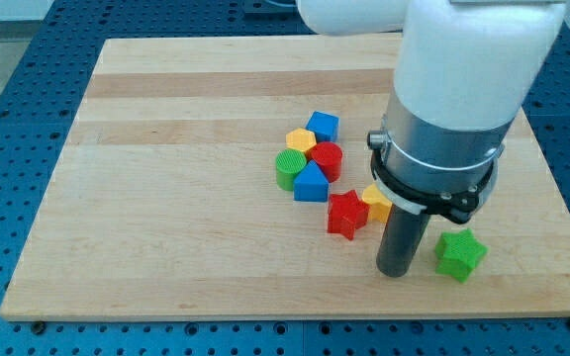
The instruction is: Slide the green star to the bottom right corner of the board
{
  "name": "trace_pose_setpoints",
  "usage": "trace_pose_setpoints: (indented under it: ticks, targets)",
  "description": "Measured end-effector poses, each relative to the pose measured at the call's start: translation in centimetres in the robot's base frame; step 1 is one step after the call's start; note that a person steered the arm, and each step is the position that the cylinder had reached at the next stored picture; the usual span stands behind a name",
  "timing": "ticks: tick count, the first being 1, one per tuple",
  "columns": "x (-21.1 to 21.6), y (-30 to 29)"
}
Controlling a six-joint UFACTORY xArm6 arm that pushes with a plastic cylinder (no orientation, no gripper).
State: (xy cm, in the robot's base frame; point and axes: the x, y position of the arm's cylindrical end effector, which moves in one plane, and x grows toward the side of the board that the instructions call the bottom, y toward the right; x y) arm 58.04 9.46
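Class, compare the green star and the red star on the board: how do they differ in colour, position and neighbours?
Colour: the green star is green, the red star red.
Position: the green star lies nearer the view's bottom right corner; the red star sits further left, nearer the centre.
Neighbours: the green star stands alone, right of my tip; the red star touches a yellow block.
Both are star-shaped blocks.
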Motion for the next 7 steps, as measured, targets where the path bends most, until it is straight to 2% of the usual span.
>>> trace_pose_setpoints:
  ticks: [3,5,7]
  targets:
    - [-0.5,6.4]
    - [-1.1,8.0]
    - [-6.7,6.7]
